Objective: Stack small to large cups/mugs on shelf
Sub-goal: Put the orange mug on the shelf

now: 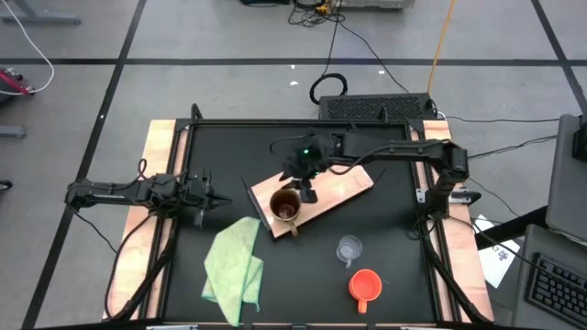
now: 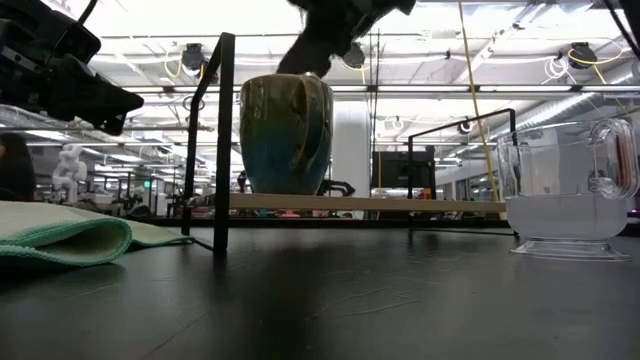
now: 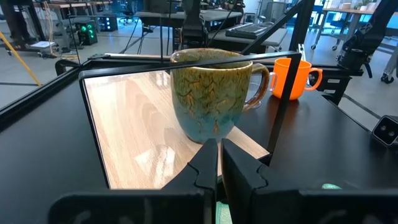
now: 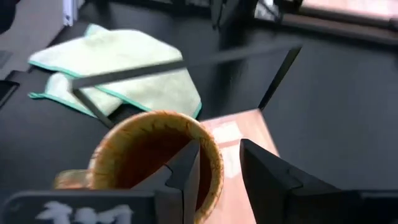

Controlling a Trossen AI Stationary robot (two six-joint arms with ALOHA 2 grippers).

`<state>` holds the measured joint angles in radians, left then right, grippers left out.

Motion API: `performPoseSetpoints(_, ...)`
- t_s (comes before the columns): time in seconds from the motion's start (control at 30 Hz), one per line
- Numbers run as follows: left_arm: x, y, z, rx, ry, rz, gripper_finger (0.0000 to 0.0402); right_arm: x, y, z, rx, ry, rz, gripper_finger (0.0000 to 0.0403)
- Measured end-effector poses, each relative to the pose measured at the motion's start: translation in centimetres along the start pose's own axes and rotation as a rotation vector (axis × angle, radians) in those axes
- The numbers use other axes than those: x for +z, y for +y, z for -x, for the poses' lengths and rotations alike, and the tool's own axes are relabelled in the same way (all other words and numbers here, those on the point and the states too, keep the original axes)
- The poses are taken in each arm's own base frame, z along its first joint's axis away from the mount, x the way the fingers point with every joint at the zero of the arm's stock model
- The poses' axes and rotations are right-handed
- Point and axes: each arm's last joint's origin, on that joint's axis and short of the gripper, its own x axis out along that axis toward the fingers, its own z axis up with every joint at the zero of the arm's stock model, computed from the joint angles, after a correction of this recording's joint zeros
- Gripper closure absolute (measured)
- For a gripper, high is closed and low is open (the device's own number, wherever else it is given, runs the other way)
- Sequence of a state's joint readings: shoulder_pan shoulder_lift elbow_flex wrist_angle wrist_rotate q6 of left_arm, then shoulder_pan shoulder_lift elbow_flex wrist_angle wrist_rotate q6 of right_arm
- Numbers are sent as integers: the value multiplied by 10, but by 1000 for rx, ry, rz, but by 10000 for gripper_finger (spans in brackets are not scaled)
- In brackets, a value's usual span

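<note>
The brown mug (image 1: 286,209) (image 2: 286,135) stands upright on the near-left end of the light-wood shelf (image 1: 348,188), a board raised on thin black legs (image 2: 222,140). My right gripper (image 1: 305,191) (image 4: 221,168) hovers open at the mug's rim, one finger over the inside and one outside the wall. The clear glass cup (image 1: 348,249) (image 2: 570,190) and the orange-red mug (image 1: 365,284) (image 3: 292,78) stand on the black table, nearer than the shelf. My left gripper (image 1: 220,197) (image 3: 219,155) is shut, left of the shelf, pointing at the brown mug (image 3: 208,93). My right gripper comes from above, slanting down, with the brown mug's rim (image 4: 214,163) between its open fingers. A gap shows on both sides of the wall, and I cannot tell whether either finger touches it. The mug stands upright on the shelf.
A light green cloth (image 1: 234,264) (image 2: 60,235) lies crumpled on the table's near-left part. The black frame posts (image 1: 194,115) stand at the shelf's ends. Bare black table lies between the cloth and the glass cup.
</note>
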<state>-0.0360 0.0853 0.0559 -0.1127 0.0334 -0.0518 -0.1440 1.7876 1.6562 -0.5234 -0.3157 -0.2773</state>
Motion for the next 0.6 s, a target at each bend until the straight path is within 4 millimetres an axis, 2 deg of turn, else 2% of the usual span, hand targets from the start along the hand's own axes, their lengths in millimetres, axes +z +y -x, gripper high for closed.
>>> performPoseSetpoints(0.13,0,0,0,0,0,-19,378,5,9,28,0,-4,61,319)
performPoseSetpoints(0.3,0,0,0,5,-2,-54,378,-4,21,55,-4,-21,59,392)
performPoseSetpoints(0.6,0,0,0,8,-3,-57,378,-40,47,86,-21,-122,69,402)
